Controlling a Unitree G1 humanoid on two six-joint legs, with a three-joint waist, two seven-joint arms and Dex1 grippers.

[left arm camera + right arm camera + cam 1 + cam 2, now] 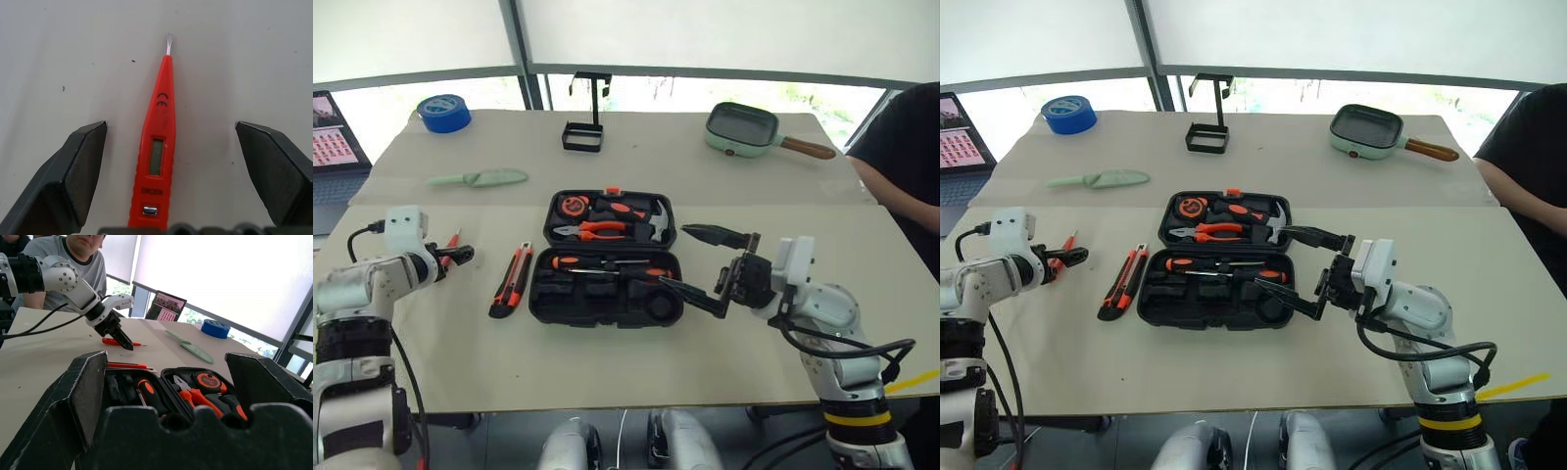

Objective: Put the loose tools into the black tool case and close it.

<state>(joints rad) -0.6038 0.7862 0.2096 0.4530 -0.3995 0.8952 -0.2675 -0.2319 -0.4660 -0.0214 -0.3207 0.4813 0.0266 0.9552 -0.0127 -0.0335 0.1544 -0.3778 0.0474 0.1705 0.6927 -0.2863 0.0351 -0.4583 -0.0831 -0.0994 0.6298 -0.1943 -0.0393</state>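
Orange on beige: a slim all-orange screwdriver (157,147) lies flat on the table (724,186), tip pointing away, midway between the left gripper's spread fingers (73,171), neither touching it.
Head view, case: the black tool case (607,259) lies open mid-table, lid half on the far side; pliers, tape measure and hammer fill the lid, two black-and-orange screwdrivers sit in the near half, so most slots look filled.
Head view, loose tools: a black-and-orange utility knife (511,279) lies just left of the case, apart from it; the orange screwdriver lies farther left.
Head view, left arm: the left gripper (453,257) tilts forward and down over the screwdriver, wide open and empty, apparently lined up for a pinch across the handle.
Head view, right arm: the right gripper (700,262) hangs at the case's right edge, pointing left, fully open and empty; it likely waits clear of the lid.
Right wrist view: looking left across the open case toward the left gripper and a seated person (73,254) beyond.
Far side: blue tape roll (443,112), pale green knife (478,178), wire stand (584,122), small pan (749,129).
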